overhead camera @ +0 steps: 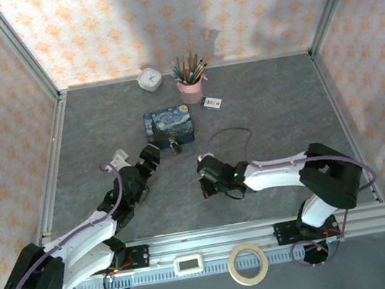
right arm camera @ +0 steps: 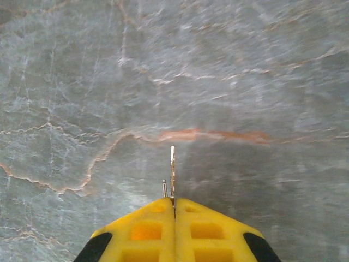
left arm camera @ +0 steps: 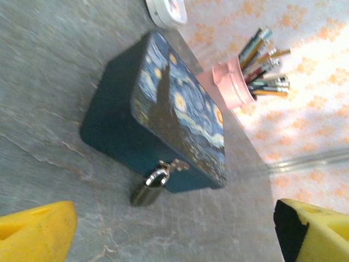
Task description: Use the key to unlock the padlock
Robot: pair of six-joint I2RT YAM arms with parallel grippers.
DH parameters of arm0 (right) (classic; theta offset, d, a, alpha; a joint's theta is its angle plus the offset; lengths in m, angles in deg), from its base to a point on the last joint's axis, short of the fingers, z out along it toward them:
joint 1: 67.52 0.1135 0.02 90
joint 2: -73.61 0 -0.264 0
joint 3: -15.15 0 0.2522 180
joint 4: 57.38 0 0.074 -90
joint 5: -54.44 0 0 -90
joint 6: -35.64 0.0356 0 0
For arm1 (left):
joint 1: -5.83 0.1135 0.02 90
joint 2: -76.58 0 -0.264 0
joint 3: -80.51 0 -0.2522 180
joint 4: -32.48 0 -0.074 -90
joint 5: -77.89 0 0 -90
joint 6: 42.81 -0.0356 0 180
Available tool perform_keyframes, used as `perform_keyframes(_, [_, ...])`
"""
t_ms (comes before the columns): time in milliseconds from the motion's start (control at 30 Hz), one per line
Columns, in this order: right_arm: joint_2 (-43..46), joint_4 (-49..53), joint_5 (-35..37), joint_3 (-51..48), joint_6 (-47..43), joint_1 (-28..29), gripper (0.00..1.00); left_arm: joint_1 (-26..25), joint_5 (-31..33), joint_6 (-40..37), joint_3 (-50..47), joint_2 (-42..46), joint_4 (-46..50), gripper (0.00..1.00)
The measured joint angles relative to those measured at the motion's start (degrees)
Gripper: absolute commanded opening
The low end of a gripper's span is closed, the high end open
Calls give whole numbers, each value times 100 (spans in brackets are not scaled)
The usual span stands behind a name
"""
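Holding the key (right arm camera: 173, 169) pinched in my right gripper (right arm camera: 174, 206), blade poking ahead of the fingertips. My left gripper (left arm camera: 174, 232) gapes wide, with the padlock (left arm camera: 146, 188) just ahead, hanging on the blue tin (left arm camera: 180, 109). Next, I judge: steady the padlock, then align the key.

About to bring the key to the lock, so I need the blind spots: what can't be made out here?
1. The padlock: left wrist view, blurred, keyhole not discernible; top view, too small.
2. The key: right wrist view, head hidden inside the shut right gripper; blade edge-on, teeth unreadable.
3. Shackle seating at the blue tin hasp: left wrist view, blurred.
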Motion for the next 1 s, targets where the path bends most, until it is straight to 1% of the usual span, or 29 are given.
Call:
perform_keyframes(100, [358, -308, -577, -216, -483, -382, 0, 0, -420, 24, 0, -205, -367, 84])
perform_keyframes(167, [601, -516, -1067, -249, -772, -597, 0, -4, -754, 63, 4, -376, -678, 78])
perform_keyframes(233, [798, -688, -1499, -245, -988, -796, 0, -7, -1073, 68, 9, -553, -979, 71])
perform_keyframes(333, [988, -811, -2068, -219, -1204, -1086, 0, -17, -1486, 24, 63, -817, -1421, 57])
perform_keyframes(433, [1049, -857, -2527, -155, -1316, -1290, 0, -17, -1878, -39, 186, -1099, -1849, 51])
perform_keyframes(533, [1054, -879, -2929, -57, -1370, -1368, 0, -68, -2249, -46, 282, -1357, -2334, 48])
perform_keyframes(633, [1054, -890, -3287, 87, -1405, -1401, 0, -144, -2575, -46, 361, -1580, -2712, 47])
perform_keyframes(867, [1071, -1027, -3786, 201, -1405, -1478, 0, -245, -3086, -70, 476, -2013, -3176, 47])
perform_keyframes(900, [1071, -1056, -3832, 201, -1403, -1499, 0, -271, -3147, -85, 487, -2048, -3228, 46])
perform_keyframes(1000, [1071, -1163, -3956, 201, -1384, -1589, 0, -363, -3279, -114, 531, -2105, -3318, 38])
